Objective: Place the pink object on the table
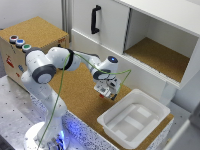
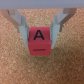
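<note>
A small pinkish-red block, the pink object (image 2: 40, 41), shows a red face with a black letter A in the wrist view. It sits between the grey fingers (image 2: 21, 26) of my gripper (image 2: 40, 30), which is shut on it. The tan cork table (image 2: 15, 65) fills the background just behind the block; the block is held clear of it. In the exterior view my gripper (image 1: 106, 93) hangs low over the table (image 1: 80, 92), close to the white tray's corner, with a speck of the pink object (image 1: 105, 95) at its tips.
A white plastic tray (image 1: 134, 119) stands on the table at the exterior view's right. A cork-topped box with coloured buttons (image 1: 20, 43) stands at the left. White cabinet with an open cork-floored compartment (image 1: 160, 55) runs behind. The arm's base (image 1: 47, 135) is at the front left.
</note>
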